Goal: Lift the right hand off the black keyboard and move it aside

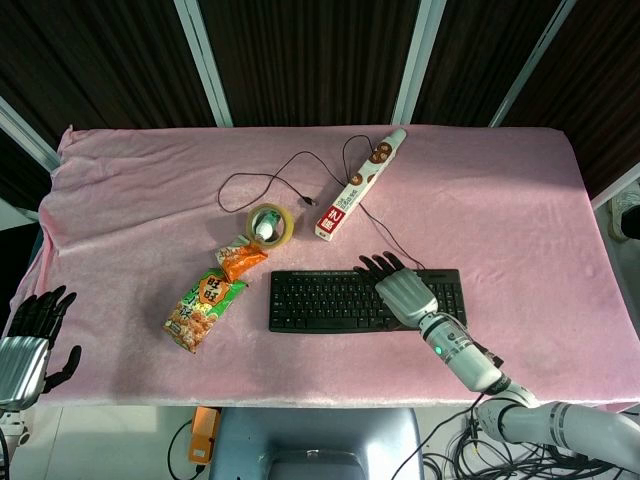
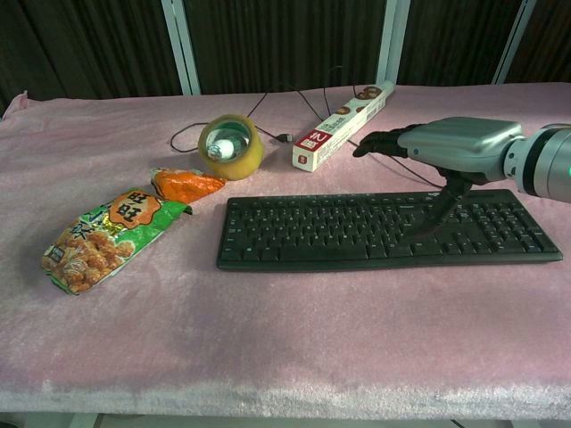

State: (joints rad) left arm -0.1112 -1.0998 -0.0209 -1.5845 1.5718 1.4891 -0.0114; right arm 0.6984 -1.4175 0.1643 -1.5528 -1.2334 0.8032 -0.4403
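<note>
The black keyboard (image 1: 325, 300) (image 2: 339, 234) lies flat on the pink cloth, around the middle of the table. My right hand (image 1: 405, 290) (image 2: 455, 147) hovers over its right half, palm down, with the fingers stretched out toward the back left and nothing held. In the chest view the palm is above the keys and the thumb (image 2: 446, 205) points down to the key surface; I cannot tell whether it touches. My left hand (image 1: 30, 340) hangs off the table's front left corner, fingers apart and empty; it does not show in the chest view.
Left of the keyboard lie a green snack bag (image 1: 205, 310) (image 2: 103, 236) and an orange packet (image 1: 242, 260) (image 2: 186, 185). Behind it stand a tape roll (image 1: 270, 224) (image 2: 230, 145) and a long white box (image 1: 360, 185) (image 2: 343, 125), with a thin black cable (image 1: 270, 180) looping between them.
</note>
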